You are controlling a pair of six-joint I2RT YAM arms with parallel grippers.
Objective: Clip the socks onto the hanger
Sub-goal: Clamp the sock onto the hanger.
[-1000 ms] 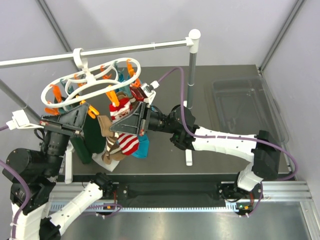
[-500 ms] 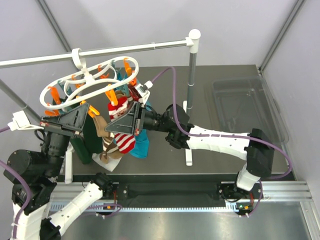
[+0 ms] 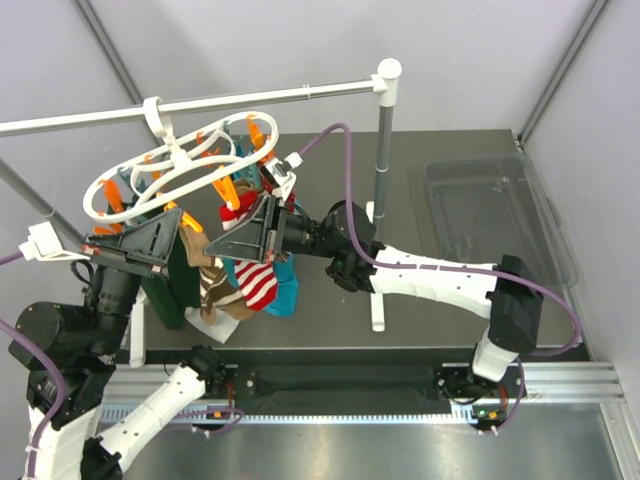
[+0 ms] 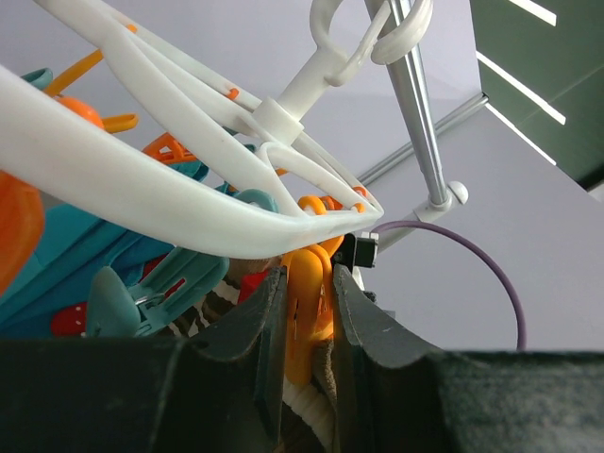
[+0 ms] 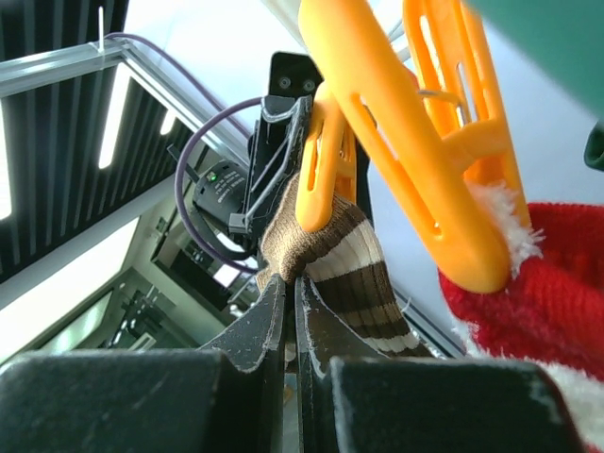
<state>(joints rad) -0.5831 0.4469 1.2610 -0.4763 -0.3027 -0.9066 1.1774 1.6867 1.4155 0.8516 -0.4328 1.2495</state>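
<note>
Clipping step: left gripper squeezes orange clothespin; right gripper pinches brown sock into it. Next, likely: release clothespin first.

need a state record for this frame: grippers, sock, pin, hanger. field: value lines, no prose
left gripper: shut on orange clothespin, fingers pressing it from both sides
right gripper: shut on brown striped sock, just below its cuff
sock vs pin: cuff sits at the clothespin's tips; bite cannot be confirmed
hanger: hooked on rail, ring above both grippers
red sock: clipped in second orange pin
stage: brown sock at the pin, clip not confirmed
</note>
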